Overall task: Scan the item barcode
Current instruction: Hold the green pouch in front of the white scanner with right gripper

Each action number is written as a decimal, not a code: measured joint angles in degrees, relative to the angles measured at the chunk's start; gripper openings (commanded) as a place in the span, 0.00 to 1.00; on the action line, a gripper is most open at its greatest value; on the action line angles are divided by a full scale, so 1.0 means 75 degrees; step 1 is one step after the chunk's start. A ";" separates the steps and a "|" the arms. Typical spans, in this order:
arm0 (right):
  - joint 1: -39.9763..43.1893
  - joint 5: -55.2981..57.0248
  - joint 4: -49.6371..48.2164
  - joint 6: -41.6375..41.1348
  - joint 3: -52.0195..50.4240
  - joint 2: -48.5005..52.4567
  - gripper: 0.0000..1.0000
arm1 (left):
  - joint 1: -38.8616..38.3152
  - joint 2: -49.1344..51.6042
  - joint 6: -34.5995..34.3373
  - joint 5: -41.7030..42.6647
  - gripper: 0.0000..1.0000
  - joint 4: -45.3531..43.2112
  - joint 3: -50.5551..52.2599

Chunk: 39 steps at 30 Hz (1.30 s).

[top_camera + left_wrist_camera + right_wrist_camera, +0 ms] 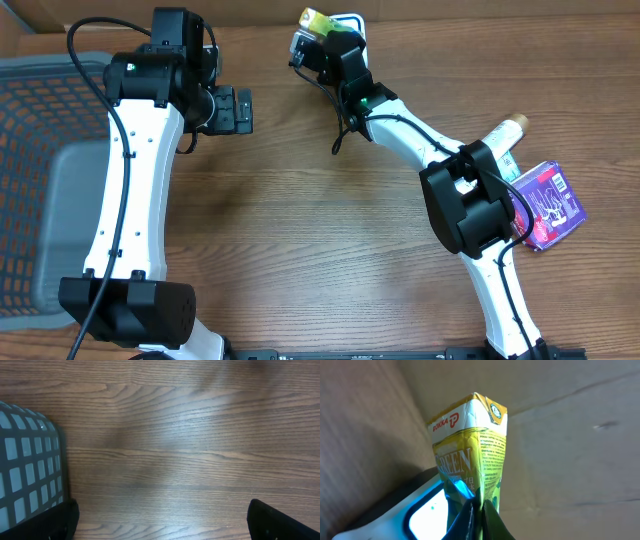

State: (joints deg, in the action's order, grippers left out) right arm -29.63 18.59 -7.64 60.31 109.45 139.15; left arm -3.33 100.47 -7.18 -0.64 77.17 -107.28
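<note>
Overhead layout: a wood-grain bench carries two white-and-black arms, with a grey mesh basket along its left edge.
Right jaws: clenched on the lower seam of the green tea carton; the dark fingers pinch the folded paperboard.
Carton: yellow-green printed paperboard with a creased gable top, held nearly level off the bench at the far edge, right over the scanner.
Scanner: rounded white housing around a glowing white-blue window, smooth and glossy.
Left jaws: released and spread wide over bare wood, gripping nothing; only the black fingertips show, at the lower corners of the left wrist view.
Basket detail: stiff plastic lattice of square holes with a rounded corner, just beside the left-hand fingertip.
Right edge: a glossy purple packet with a white label patch and a slim bottle with a tan cap, both partly under the right arm's elbow.
Open room: a wide stretch of wood grain lies between the two arms at mid-bench.
</note>
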 measured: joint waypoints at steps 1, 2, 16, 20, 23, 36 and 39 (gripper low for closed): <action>0.0000 0.0009 -0.0085 -0.0006 0.0000 0.0000 0.04 | 0.0000 0.0000 0.0000 0.0000 1.00 0.0000 0.0000; 0.0000 0.0012 -0.0119 -0.0006 0.0000 0.0000 0.04 | 0.0000 0.0000 0.0000 0.0000 1.00 -0.0003 0.0000; -0.0003 0.0035 0.0341 -0.0009 0.0000 0.0000 0.04 | 0.0000 0.0000 0.0000 0.0000 1.00 -0.0003 0.0000; -0.0006 0.0032 0.0350 -0.0003 0.0000 0.0000 0.04 | 0.0000 0.0000 0.0000 0.0000 1.00 0.0000 0.0000; -0.0006 0.0032 0.0353 -0.0003 0.0000 0.0000 0.04 | 0.0000 0.0000 0.0000 0.0000 1.00 0.0000 0.0000; -0.0015 0.0032 0.0350 -0.0009 0.0000 0.0000 0.04 | 0.0000 0.0000 0.0000 0.0000 0.99 0.0000 0.0000; -0.0017 0.0032 0.0350 -0.0006 0.0000 0.0000 0.04 | 0.0000 0.0000 0.0000 -0.0003 1.00 -0.0003 0.0000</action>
State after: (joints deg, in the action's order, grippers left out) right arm -29.76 18.83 -5.02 60.27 109.45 139.15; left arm -3.33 100.47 -7.18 -0.67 77.14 -107.28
